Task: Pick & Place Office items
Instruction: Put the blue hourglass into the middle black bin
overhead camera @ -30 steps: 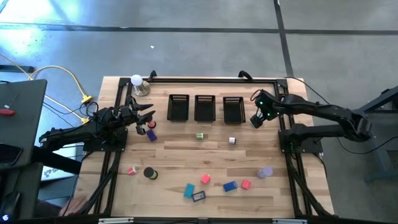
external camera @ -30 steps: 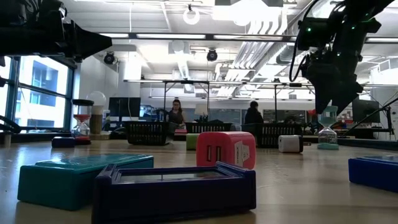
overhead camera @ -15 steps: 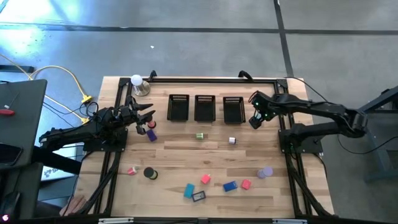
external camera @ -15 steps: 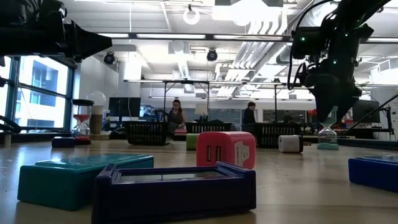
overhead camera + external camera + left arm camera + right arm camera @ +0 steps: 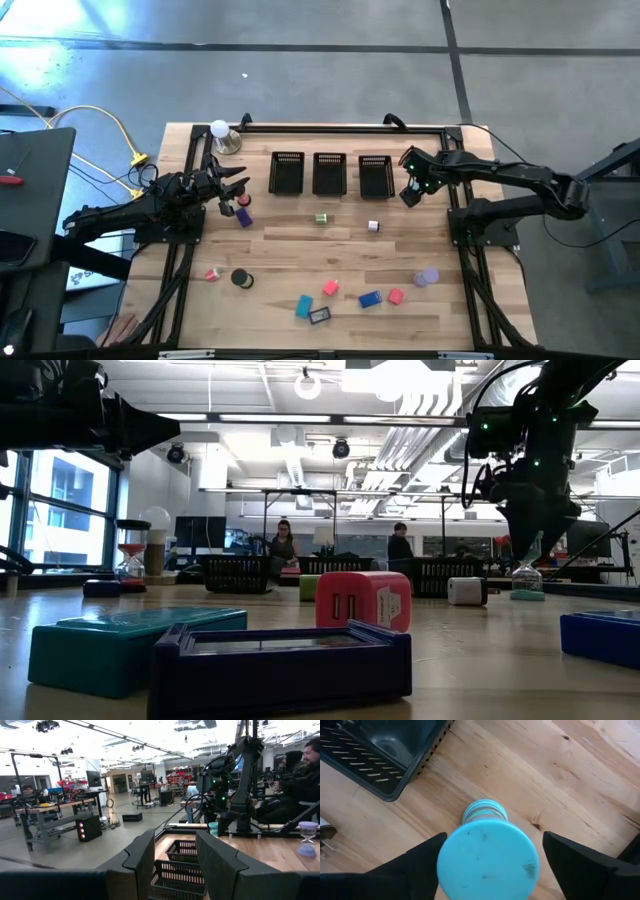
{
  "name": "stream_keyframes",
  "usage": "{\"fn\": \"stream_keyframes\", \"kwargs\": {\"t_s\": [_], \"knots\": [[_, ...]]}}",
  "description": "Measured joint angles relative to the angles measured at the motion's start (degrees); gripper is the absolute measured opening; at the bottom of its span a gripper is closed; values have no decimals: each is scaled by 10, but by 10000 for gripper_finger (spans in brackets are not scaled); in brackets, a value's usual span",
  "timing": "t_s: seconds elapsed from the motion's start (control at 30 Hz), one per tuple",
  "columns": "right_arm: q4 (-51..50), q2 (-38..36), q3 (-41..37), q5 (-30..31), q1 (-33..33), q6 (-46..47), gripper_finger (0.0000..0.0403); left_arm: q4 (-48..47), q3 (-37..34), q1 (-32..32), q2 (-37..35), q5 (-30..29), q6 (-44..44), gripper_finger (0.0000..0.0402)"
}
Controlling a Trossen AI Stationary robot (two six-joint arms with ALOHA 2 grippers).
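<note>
Nearest me on the bench (image 5: 290,255), the office items (image 5: 320,315) lie scattered: pink, blue, teal and purple blocks, plus 1 black roll (image 5: 241,279). Farther, at the right, my right tool (image 5: 492,845) straddles a teal hourglass (image 5: 487,857), fingers spread, not yet gripping. I'd centre it before clenching. My left tool (image 5: 238,191) waits at far left; it is part open and empty. No readable writing.

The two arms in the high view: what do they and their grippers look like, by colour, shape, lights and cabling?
Both arms are dark, slender and jointed, each mounted on a black frame at a table side. The right gripper has green indicator lights glowing on its wrist, and a thin black cable loops beside it in the low view. The left gripper ends in two broad, flat, matte black fingers. No markings are readable.
</note>
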Motion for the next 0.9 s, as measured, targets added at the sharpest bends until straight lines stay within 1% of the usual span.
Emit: {"fn": "stream_keyframes", "kwargs": {"t_s": [0.23, 0.5, 0.77, 0.9], "knots": [[0, 0, 0, 2, 0, -1, 239, 0, 0, 0, 0, 0, 0, 139], [0, 0, 0, 3, 0, -2, 176, 0, 0, 0, 0, 0, 0, 139], [-5, -1, 0, 3, 4, -4, 177, 0, 0, 0, 0, 0, -1, 139], [-24, -1, 0, 0, 20, -3, 188, 0, 0, 0, 0, 0, -2, 139]]}}
